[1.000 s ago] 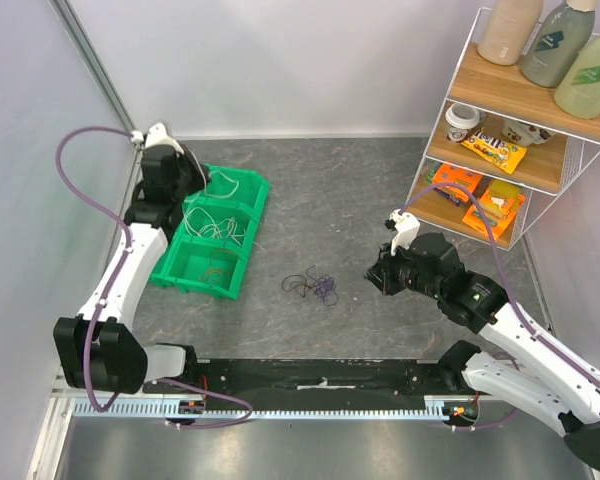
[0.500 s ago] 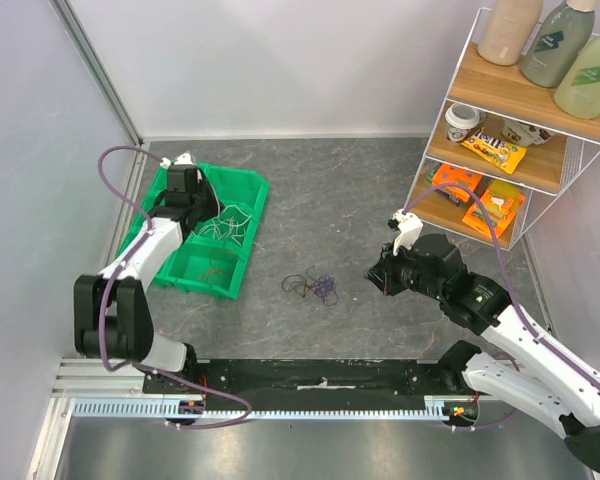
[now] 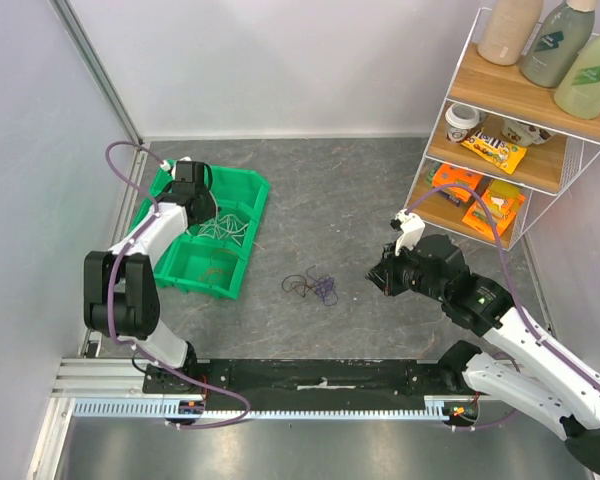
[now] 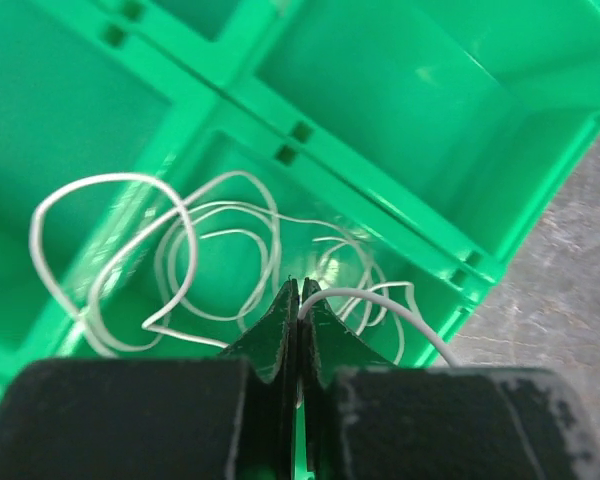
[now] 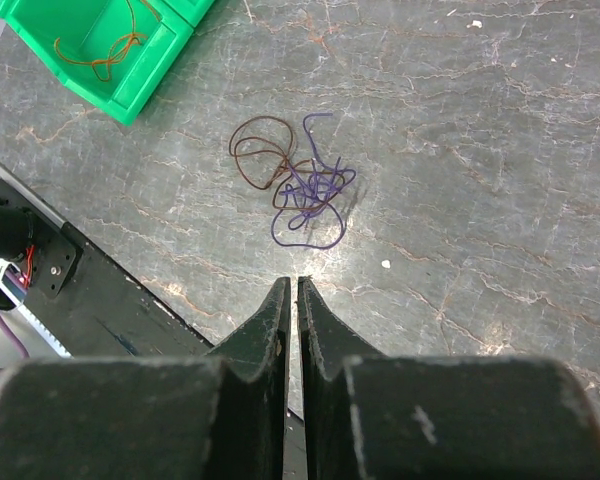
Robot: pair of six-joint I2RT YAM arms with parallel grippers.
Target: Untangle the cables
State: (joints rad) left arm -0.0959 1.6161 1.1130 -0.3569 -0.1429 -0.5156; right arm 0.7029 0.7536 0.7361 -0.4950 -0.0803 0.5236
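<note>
The left gripper (image 4: 300,288) is closed on a white cable (image 4: 375,294) above a compartment of the green bin (image 4: 400,90), where more white loops lie. The right gripper (image 5: 291,285), jaws closed to a thin slit and holding nothing, hangs over the table (image 5: 500,140) near the tangled purple and brown cables (image 5: 302,192).

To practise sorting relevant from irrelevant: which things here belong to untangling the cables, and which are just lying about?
Job: purple-and-brown tangle, white cable, orange cable, green bin.
Lying about: wire shelf, bottles, snack packets, cup.
</note>
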